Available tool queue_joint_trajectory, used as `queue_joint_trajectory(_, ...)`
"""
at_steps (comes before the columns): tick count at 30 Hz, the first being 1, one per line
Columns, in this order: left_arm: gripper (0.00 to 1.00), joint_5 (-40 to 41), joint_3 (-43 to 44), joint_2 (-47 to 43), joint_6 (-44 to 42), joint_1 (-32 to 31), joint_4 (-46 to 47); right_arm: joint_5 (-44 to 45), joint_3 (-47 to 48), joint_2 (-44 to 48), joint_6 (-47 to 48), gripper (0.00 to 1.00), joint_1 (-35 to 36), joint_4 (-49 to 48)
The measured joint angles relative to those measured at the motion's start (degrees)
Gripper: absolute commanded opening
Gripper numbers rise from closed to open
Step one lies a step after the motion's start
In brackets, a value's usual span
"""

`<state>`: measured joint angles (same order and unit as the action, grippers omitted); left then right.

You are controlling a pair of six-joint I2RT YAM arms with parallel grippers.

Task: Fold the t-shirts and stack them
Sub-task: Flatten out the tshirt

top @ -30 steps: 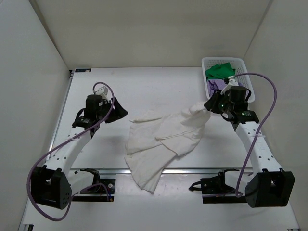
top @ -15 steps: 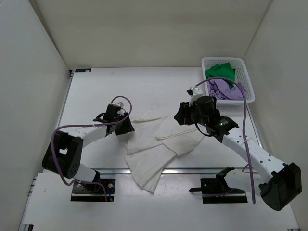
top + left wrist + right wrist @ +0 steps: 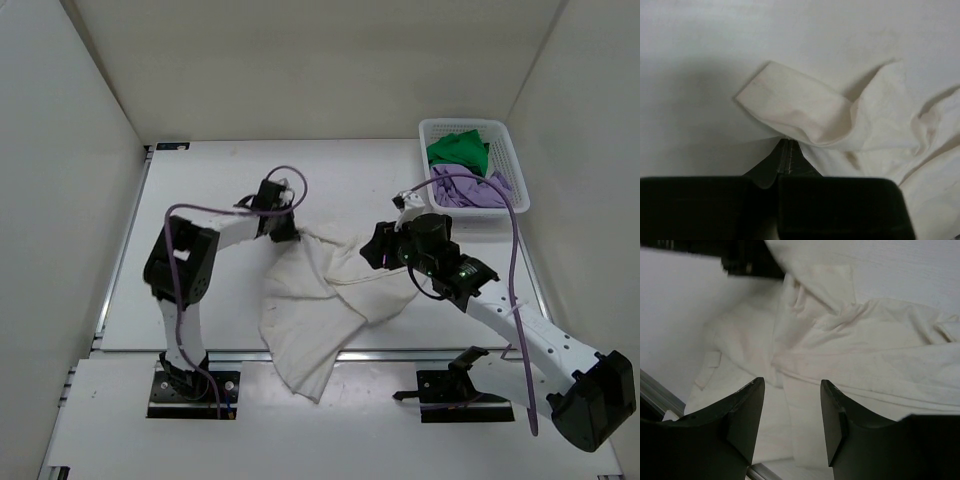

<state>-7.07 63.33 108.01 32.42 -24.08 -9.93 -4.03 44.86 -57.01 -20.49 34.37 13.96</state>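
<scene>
A cream-white t-shirt point(image 3: 330, 295) lies crumpled and partly doubled over at the middle of the table, its lower end hanging over the front rail. My left gripper point(image 3: 284, 229) sits at the shirt's upper left corner. In the left wrist view its jaws are shut, tips point(image 3: 788, 142) meeting at the edge of a raised sleeve fold point(image 3: 800, 107). My right gripper point(image 3: 378, 250) hovers open over the shirt's right half, cloth point(image 3: 880, 355) showing between its fingers point(image 3: 792, 385). The green t-shirt point(image 3: 458, 148) and the lavender t-shirt point(image 3: 466, 188) lie in the basket.
The white lattice basket point(image 3: 462, 122) stands at the back right corner of the table. White walls close in the left, back and right sides. A metal rail point(image 3: 420, 352) runs along the table's front edge, with both arm bases just below it.
My left gripper has swung down and right to the shirt's upper left corner and shut there. My right gripper let go of the shirt, moved left from the basket, and stands open.
</scene>
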Motion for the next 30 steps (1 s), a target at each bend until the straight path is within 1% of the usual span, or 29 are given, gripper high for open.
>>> queue_joint_trajectory(1,0.00,0.1,4.6,2.8,0.0,-0.1,-1.6,-0.1,-0.9,0.0,-0.3,0.45,0.0,-0.4)
queue_joint_trajectory(2,0.00,0.2,11.6,6.5,0.1,-0.2,-4.0,-0.3,-1.9,0.0,-0.7,0.45,0.0,-0.9)
queue_joint_trajectory(4,0.00,0.9,27.0,13.9,-0.4,-0.6,-8.6,-0.5,-3.6,-0.2,-1.2,0.46,0.2,-1.2)
queue_joint_trajectory(6,0.00,2.4,45.4,21.4,-1.4,-1.0,-14.4,-0.7,-5.1,-0.9,-1.9,0.46,0.6,-1.8)
queue_joint_trajectory(7,0.12,3.1,55.4,25.0,-1.8,-1.0,-17.7,-0.8,-5.8,-1.2,-2.1,0.46,0.9,-2.1)
queue_joint_trajectory(8,0.31,3.5,64.2,27.9,-2.3,-0.9,-20.5,-1.0,-6.4,-1.6,-2.4,0.45,1.1,-2.5)
queue_joint_trajectory(9,0.39,3.5,70.3,29.6,-2.8,-0.8,-22.1,-1.3,-6.8,-2.1,-2.6,0.46,1.2,-3.1)
queue_joint_trajectory(10,0.52,3.1,73.4,29.9,-3.1,-0.7,-23.4,-1.7,-7.1,-2.6,-2.9,0.45,1.3,-3.6)
queue_joint_trajectory(11,0.64,2.8,73.7,28.6,-3.3,-0.5,-24.2,-2.0,-7.3,-3.2,-3.1,0.45,1.6,-4.3)
queue_joint_trajectory(12,0.68,2.3,71.6,26.3,-3.7,-0.1,-24.5,-2.1,-7.3,-3.9,-3.2,0.46,1.9,-5.0)
queue_joint_trajectory(13,0.76,2.2,65.9,22.4,-4.2,0.3,-23.1,-2.1,-7.3,-4.7,-3.1,0.44,2.4,-5.6)
queue_joint_trajectory(14,0.81,2.3,57.8,17.4,-4.5,0.5,-21.6,-2.0,-7.3,-5.4,-3.0,0.39,3.2,-6.2)
queue_joint_trajectory(15,0.82,2.4,47.9,11.8,-4.5,0.9,-19.5,-1.9,-7.3,-6.3,-2.7,0.33,4.4,-6.8)
queue_joint_trajectory(16,0.79,2.6,39.1,6.7,-4.1,1.5,-17.2,-1.9,-7.3,-7.1,-2.3,0.25,5.2,-7.0)
queue_joint_trajectory(17,0.70,2.1,29.4,1.3,-3.5,2.4,-14.9,-1.9,-7.2,-8.1,-2.0,0.12,6.2,-7.3)
queue_joint_trajectory(18,0.64,1.1,22.1,-2.9,-2.7,3.2,-13.9,-1.9,-7.1,-9.1,-1.7,0.05,7.0,-7.5)
queue_joint_trajectory(19,0.53,-0.2,14.4,-7.2,-1.7,4.3,-11.9,-1.9,-7.1,-9.9,-1.4,0.04,7.7,-7.7)
queue_joint_trajectory(20,0.47,-1.1,7.9,-11.0,-0.5,5.5,-9.8,-1.7,-7.0,-10.7,-1.2,0.04,8.1,-7.6)
queue_joint_trajectory(21,0.43,-1.7,1.5,-14.8,0.5,6.8,-7.7,-1.3,-6.8,-11.3,-0.9,0.05,8.4,-7.5)
queue_joint_trajectory(22,0.40,-1.9,-4.2,-18.8,1.3,8.1,-6.4,-0.7,-6.6,-11.8,-0.7,0.09,8.4,-7.4)
queue_joint_trajectory(23,0.41,-1.9,-8.5,-22.1,2.0,9.2,-5.8,0.2,-6.3,-12.0,-0.4,0.12,8.2,-7.2)
queue_joint_trajectory(24,0.42,-1.4,-12.2,-25.3,2.3,9.8,-4.9,0.9,-6.0,-12.2,-0.2,0.20,7.8,-7.0)
queue_joint_trajectory(25,0.46,-1.1,-15.2,-28.5,2.7,10.0,-4.4,1.7,-5.8,-12.2,-0.2,0.26,7.1,-6.8)
queue_joint_trajectory(26,0.54,-0.9,-17.7,-31.6,3.0,9.9,-3.8,2.6,-5.7,-12.2,-0.2,0.30,5.9,-6.8)
queue_joint_trajectory(27,0.61,-0.5,-19.5,-34.3,3.0,9.9,-3.5,3.4,-5.7,-12.0,-0.2,0.37,4.5,-6.7)
queue_joint_trajectory(28,0.65,-0.2,-21.2,-37.0,3.1,9.9,-3.1,3.9,-5.7,-11.8,-0.4,0.41,2.8,-6.8)
queue_joint_trajectory(29,0.70,0.3,-22.6,-39.5,3.4,10.3,-2.5,4.3,-5.9,-11.6,-0.4,0.43,0.9,-6.8)
queue_joint_trajectory(30,0.72,0.8,-23.7,-41.4,3.4,11.0,-2.1,4.4,-6.1,-11.4,-0.5,0.43,-1.1,-7.0)
